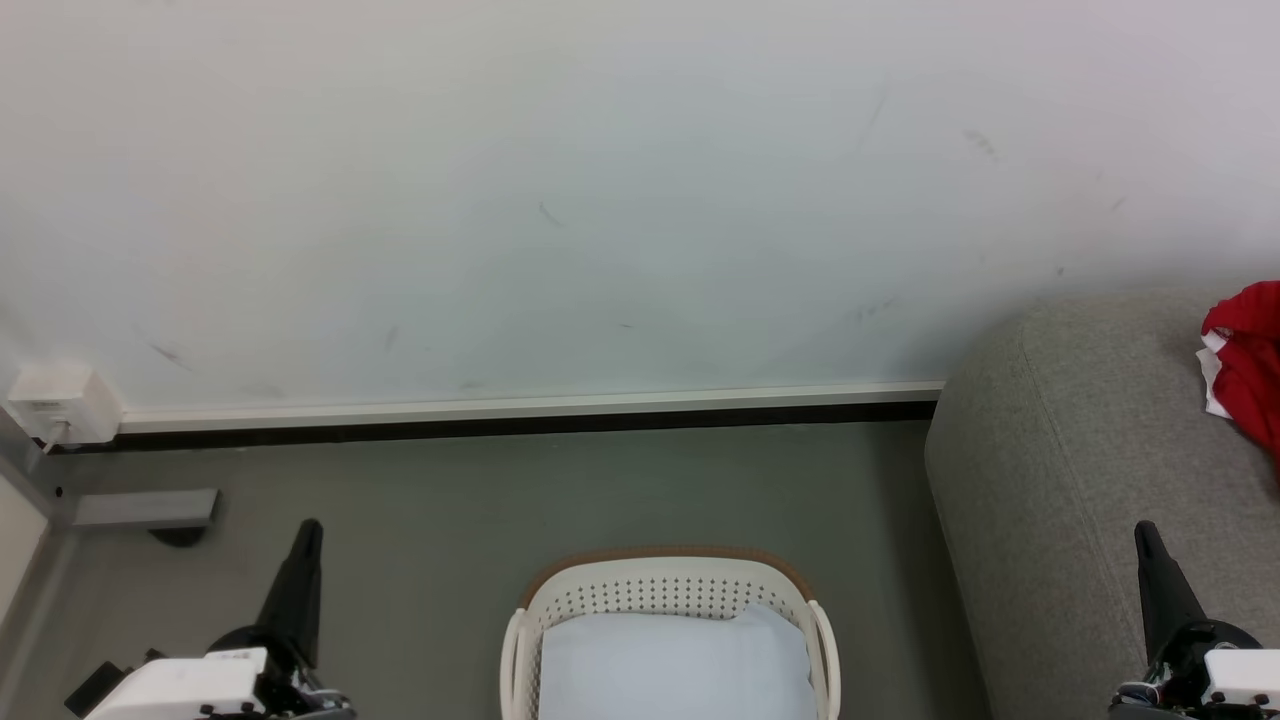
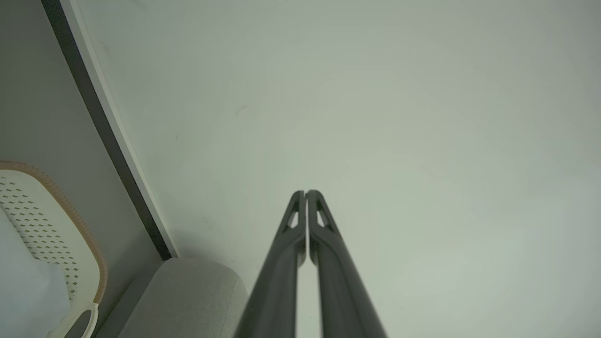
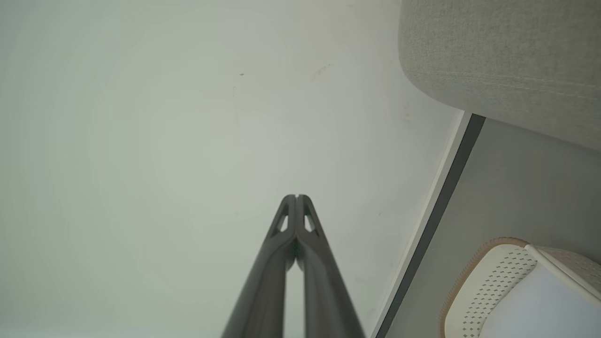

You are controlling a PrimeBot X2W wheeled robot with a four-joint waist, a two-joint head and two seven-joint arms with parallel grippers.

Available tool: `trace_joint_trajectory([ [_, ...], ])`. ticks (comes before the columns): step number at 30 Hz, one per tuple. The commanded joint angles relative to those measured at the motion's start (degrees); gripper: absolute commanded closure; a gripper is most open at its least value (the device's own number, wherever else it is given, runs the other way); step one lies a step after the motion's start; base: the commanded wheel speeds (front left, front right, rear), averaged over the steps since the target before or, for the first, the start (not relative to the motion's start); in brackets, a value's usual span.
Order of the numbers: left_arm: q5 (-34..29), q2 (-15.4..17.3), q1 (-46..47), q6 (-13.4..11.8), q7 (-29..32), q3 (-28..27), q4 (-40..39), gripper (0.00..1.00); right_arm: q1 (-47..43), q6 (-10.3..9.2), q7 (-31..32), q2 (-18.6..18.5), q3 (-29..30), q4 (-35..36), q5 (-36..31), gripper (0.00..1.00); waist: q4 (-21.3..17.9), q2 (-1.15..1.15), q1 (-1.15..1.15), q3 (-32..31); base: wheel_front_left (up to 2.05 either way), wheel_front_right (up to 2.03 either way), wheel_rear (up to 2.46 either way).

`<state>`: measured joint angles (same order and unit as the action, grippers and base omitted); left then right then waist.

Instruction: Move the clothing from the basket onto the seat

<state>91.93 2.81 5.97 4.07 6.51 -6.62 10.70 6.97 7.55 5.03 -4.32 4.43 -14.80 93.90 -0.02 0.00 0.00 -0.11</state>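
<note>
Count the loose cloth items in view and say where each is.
2. The red jersey lies on the grey sofa; the pale cloth fills the basket. More may hide beneath it.

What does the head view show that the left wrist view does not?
Head view's extras: the red jersey lying on the sofa, the right claw shut, and a wall box at far left. Left wrist view's extra: a close look along the left claw, fingers pressed together, holding nothing. Shared: the left claw, the basket with a pale cloth inside, the sofa, floor, skirting and wall.
</note>
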Motion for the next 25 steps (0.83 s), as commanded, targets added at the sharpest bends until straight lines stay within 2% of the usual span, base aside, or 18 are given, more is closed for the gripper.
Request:
trace_joint_trajectory([
  [1,0.8,0.1,0.4,0.3,0.2,-0.2,-0.1,1.00,0.3,-0.12,-0.2,-0.5,0.0,0.3,0.8,1.00,0.0,0.00,0.00,0.0,0.00,0.00,0.00],
  [25,0.8,0.1,0.3,0.3,0.2,-0.2,-0.1,1.00,0.3,-0.12,-0.6,-0.8,-0.6,0.3,1.2,1.00,0.0,0.00,0.00,0.0,0.00,0.00,0.00],
])
